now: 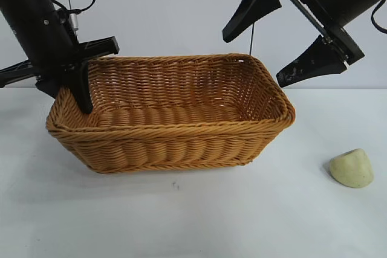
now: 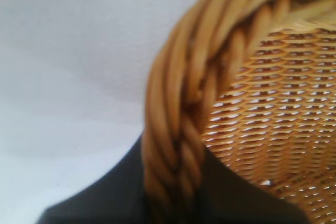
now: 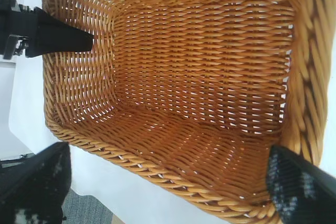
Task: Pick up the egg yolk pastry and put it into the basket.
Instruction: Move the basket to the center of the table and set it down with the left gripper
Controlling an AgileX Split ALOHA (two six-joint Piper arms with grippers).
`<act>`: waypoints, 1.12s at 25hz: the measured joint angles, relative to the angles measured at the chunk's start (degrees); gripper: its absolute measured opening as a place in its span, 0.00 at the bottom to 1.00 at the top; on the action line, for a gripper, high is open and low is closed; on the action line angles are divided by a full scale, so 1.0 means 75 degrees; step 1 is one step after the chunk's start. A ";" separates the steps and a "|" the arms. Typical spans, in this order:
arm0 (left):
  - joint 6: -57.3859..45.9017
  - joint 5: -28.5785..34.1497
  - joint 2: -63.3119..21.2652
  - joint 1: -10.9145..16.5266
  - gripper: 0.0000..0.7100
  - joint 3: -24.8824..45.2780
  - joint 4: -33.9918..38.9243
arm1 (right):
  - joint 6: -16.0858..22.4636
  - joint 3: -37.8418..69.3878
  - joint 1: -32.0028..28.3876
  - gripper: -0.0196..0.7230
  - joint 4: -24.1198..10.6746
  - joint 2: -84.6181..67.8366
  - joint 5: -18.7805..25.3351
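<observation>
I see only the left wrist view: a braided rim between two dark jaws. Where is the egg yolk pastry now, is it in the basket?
Observer: No. The egg yolk pastry lies on the table, outside the basket, off its right end in the exterior view.
Operator: Does the right gripper hold something?
Observer: The right gripper holds nothing; its jaws stand wide open above the basket's right end.
Operator: Which end is my rim?
Observer: The left gripper clamps the rim at the basket's left end.
</observation>
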 joint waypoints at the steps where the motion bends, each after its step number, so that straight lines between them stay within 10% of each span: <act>1: 0.0031 0.0046 0.0086 -0.0026 0.20 -0.0059 0.0000 | 0.0000 0.0000 0.0000 0.96 0.0000 0.0000 0.0000; 22: 0.0403 -0.0468 0.1149 -0.0050 0.21 -0.0160 -0.0065 | 0.0000 0.0000 0.0000 0.96 -0.0007 0.0000 0.0000; 28: 0.0418 -0.0468 0.1232 -0.0050 0.71 -0.0160 -0.0093 | 0.0000 0.0000 0.0000 0.96 -0.0007 0.0000 0.0000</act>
